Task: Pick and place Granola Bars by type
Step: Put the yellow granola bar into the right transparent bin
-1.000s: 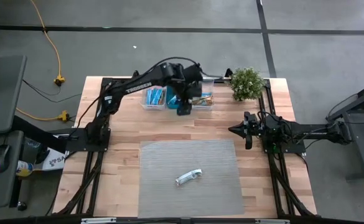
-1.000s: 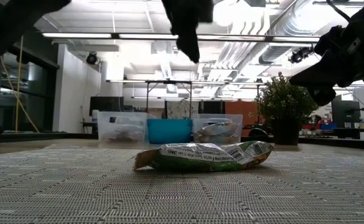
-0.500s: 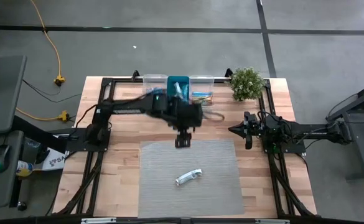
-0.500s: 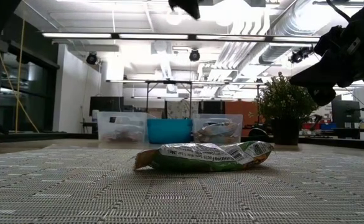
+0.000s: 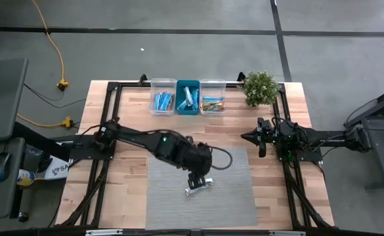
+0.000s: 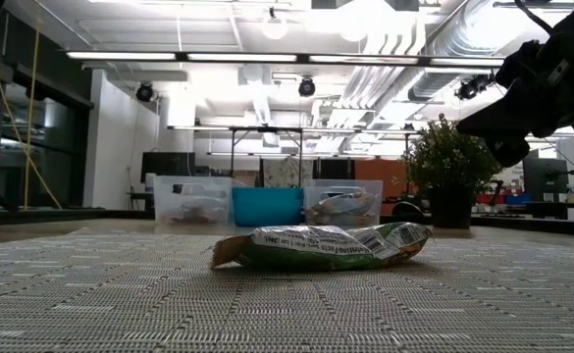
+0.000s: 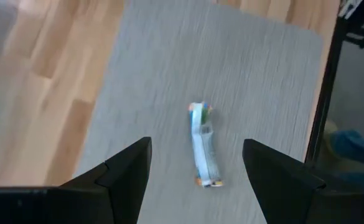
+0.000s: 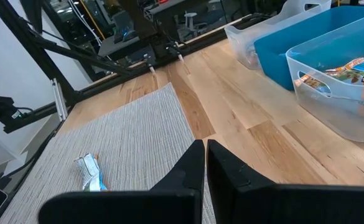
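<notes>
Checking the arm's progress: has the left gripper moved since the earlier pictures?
Yes. The left gripper went from the three small plastic bins down to the woven grey mat.

A pale silvery-white bar [image 5: 199, 186] with green and orange touches lies on the grey woven mat [image 5: 172, 203], which covers the middle of the light wooden table [image 5: 129, 124]. Behind the mat stand a clear bin [image 5: 163, 103] of bright blue bars, a teal bin [image 5: 188, 99] of light blue ones and a clear bin [image 5: 213, 103] of tan-orange ones. Beside that last bin is a green plant [image 5: 260, 88]. Both arms are black
</notes>
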Action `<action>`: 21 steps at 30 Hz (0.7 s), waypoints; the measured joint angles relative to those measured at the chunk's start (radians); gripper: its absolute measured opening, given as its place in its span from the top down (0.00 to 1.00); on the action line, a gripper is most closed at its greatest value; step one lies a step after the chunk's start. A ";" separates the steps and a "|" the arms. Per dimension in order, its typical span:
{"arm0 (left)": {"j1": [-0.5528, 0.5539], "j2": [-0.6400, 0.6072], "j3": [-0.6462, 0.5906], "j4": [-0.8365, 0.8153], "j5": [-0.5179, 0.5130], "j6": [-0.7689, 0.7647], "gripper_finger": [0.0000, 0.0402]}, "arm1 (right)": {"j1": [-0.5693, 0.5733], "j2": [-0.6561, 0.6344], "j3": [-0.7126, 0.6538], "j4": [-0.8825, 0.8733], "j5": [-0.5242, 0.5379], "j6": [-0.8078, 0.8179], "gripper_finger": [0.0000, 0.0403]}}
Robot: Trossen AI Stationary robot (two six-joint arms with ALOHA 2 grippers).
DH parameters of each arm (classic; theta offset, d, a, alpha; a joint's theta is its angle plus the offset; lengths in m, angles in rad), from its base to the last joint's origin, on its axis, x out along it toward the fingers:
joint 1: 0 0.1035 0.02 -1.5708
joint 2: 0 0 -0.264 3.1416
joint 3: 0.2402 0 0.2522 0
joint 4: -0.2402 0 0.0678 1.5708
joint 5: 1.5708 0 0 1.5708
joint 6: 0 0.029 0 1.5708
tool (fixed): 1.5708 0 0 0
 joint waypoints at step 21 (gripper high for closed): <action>-0.097 0.182 -0.003 0.089 0.008 -0.253 0.38 | 0.000 0.006 0.000 0.000 0.000 0.000 1.00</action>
